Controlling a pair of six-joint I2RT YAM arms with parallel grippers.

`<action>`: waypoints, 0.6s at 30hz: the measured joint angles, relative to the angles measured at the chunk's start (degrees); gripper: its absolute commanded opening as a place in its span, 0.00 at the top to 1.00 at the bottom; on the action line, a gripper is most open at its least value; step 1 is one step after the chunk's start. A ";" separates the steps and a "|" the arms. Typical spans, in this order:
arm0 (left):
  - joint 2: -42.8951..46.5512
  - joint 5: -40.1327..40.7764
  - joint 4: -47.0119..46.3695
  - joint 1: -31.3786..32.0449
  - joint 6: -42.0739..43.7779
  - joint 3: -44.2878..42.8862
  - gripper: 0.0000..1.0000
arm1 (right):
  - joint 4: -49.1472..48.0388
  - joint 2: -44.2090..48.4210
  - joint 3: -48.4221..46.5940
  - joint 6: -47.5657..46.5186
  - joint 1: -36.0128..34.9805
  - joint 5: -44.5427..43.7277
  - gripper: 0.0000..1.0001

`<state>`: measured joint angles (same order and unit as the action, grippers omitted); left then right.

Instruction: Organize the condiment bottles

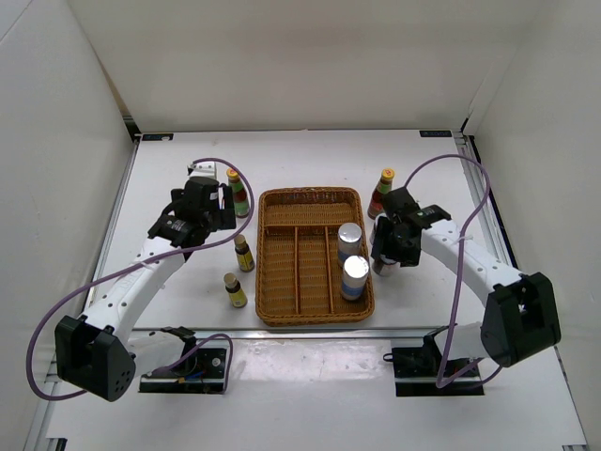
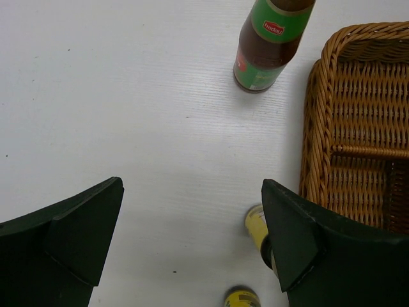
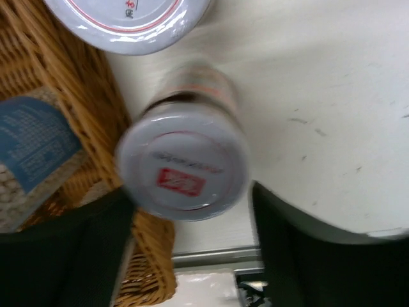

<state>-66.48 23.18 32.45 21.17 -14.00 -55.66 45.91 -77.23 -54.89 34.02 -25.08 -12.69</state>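
My left gripper (image 1: 220, 209) (image 2: 192, 243) is open and empty above the table. A green-labelled sauce bottle (image 1: 238, 193) (image 2: 268, 45) stands ahead of it. Two small brown yellow-capped bottles (image 1: 244, 252) (image 1: 234, 289) stand left of the wicker tray (image 1: 282, 272); they also show in the left wrist view (image 2: 255, 225) (image 2: 241, 298). Two silver-lidded jars (image 1: 349, 239) (image 1: 356, 274) stand in the tray's right compartment. My right gripper (image 1: 387, 252) (image 3: 192, 256) is open, its jaws on either side of a blurred silver-lidded jar (image 3: 184, 167) on the table beside the tray. A second sauce bottle (image 1: 381, 193) stands behind it.
The tray rim (image 3: 137, 246) lies close to my right gripper's left finger. Another silver lid (image 3: 128, 19) shows at the top edge of the right wrist view. The table's front rail (image 3: 211, 257) is just beyond the jar. White walls enclose the table.
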 measured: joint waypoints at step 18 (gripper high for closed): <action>0.00 0.00 -0.13 -0.04 -0.07 0.00 0.00 | 6.91 7.37 -12.66 -1.57 0.37 0.74 0.19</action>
<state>-66.48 23.18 32.32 21.12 -14.06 -55.66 52.82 -69.87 -67.55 32.45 -24.71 -11.94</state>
